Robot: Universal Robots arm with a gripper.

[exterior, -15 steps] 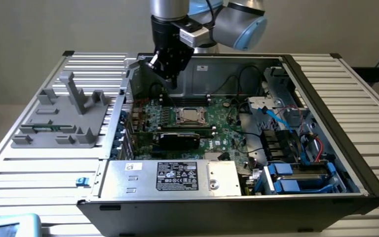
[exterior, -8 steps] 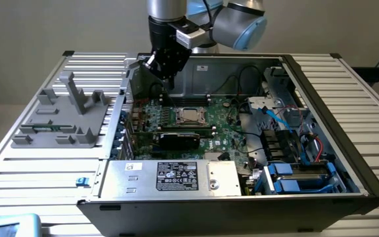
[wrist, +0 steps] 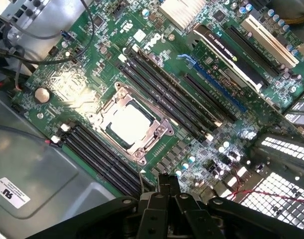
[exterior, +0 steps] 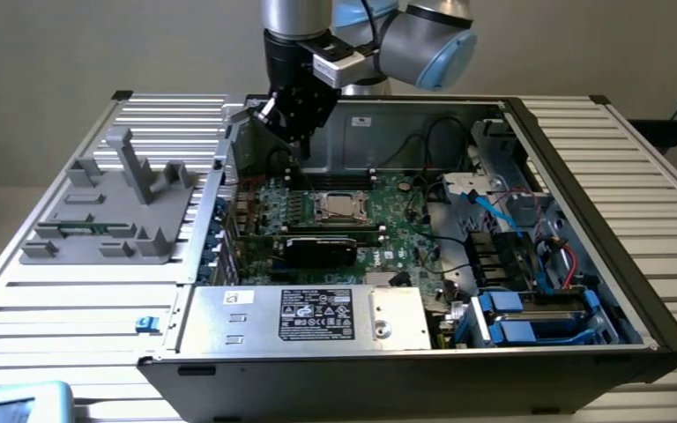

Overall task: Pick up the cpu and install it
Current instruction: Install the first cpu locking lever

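One cpu (wrist: 129, 124) sits in socket (wrist: 159, 133); gripper (wrist: 167, 183) shut, empty, above mobo (wrist: 57, 82).

A green board (exterior: 415, 231) in a black case (exterior: 433, 388) on a stripy silver bench (exterior: 68, 308).
The cpu (wrist: 129, 124) is a pale silver-beige square, and the frame (wrist: 159, 130) round it is shiny silver. The long slots (wrist: 166, 92) make black stripes, and there is one blue slot (wrist: 216, 87). The card (exterior: 321, 249) is black. The big box (exterior: 226, 317) is silver, with a black label (exterior: 315, 315) that has white print. The claw (exterior: 299, 148) is black. The arm (exterior: 433, 44) is silver with a light blue cap. The thin cables (exterior: 497, 211) are mostly black and a few wires (exterior: 568, 264) are red. The holder (exterior: 115, 211) is plain grey. A white sticker (wrist: 10, 193) has black marks.
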